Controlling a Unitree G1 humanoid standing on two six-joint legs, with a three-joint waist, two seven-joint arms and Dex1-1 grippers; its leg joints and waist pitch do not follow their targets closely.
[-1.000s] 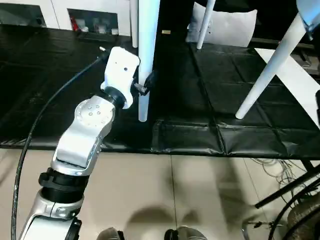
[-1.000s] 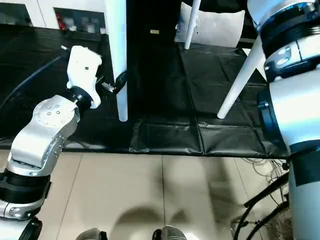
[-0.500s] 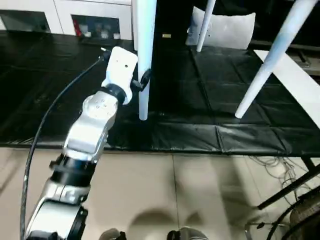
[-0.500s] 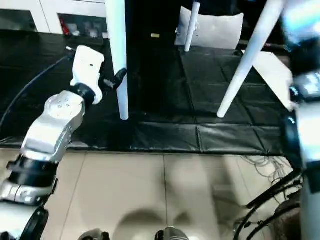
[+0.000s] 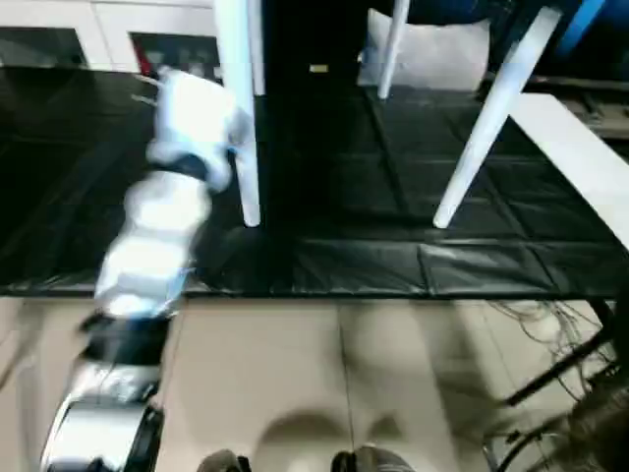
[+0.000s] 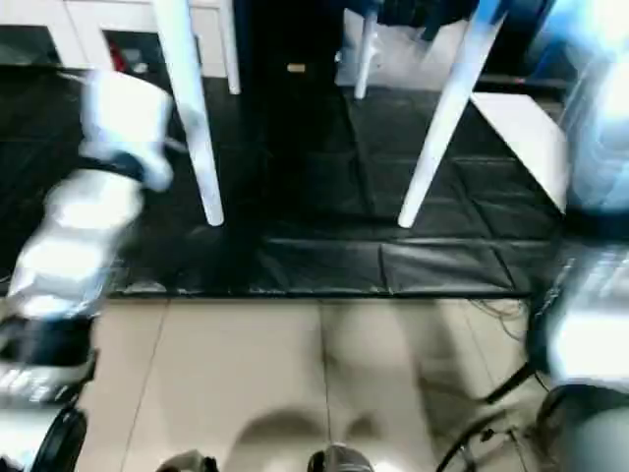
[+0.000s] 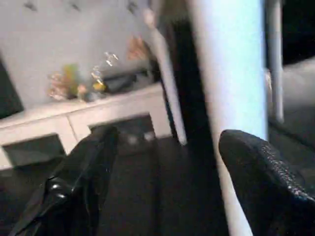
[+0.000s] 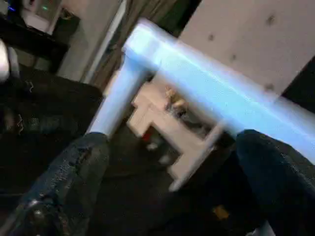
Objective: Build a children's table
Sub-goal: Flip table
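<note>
One table leg beyond open left gripper fingers.

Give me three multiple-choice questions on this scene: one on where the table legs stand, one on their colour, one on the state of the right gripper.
1. What do the table legs stand on?
A. the beige floor
B. the black mat
C. a white shelf

2. What colour are the legs?
A. red
B. yellow
C. white

3. How is the right gripper?
A. open, nothing between its fingers
B. shut on a leg
C. shut on a cable

Answers:
1 B, the leg ends meet the mat in the eye views.
2 C, every leg is plain white.
3 A, the right wrist view shows its two black fingers set wide apart around empty space.
</note>
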